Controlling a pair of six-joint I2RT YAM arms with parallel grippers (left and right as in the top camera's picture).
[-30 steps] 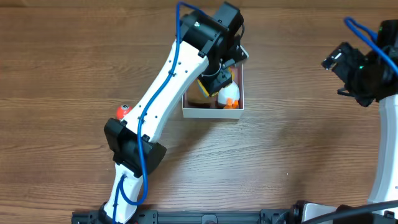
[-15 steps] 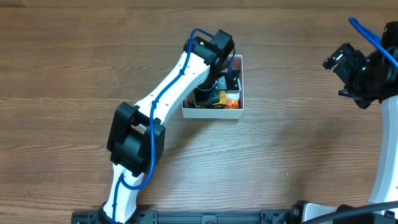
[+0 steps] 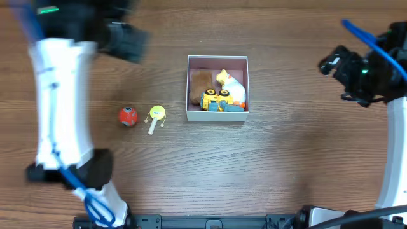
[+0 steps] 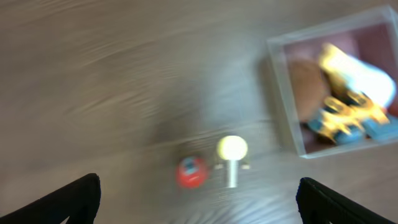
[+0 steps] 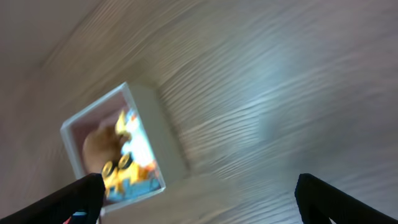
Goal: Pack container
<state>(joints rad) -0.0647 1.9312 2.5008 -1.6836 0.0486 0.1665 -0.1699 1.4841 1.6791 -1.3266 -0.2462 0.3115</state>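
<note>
Gaping empty, left gripper (image 4: pixel 204 206) and right gripper (image 5: pixel 199 200) flank the toy-filled container (image 3: pixel 216 116); red ball (image 3: pixel 128 116) lies left of it.

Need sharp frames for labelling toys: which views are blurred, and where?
Overhead: the container and the toys in it are crisp, the left arm is smeared into a streak. Left wrist: everything soft, the red ball and yellow rattle mere blobs. Right wrist: heavy blur too, table and container streaked.

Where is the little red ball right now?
In the overhead view, the red ball is outside the container, off to its left. It sits just left of the yellow toy with a handle, which lies between the ball and the box.
</note>
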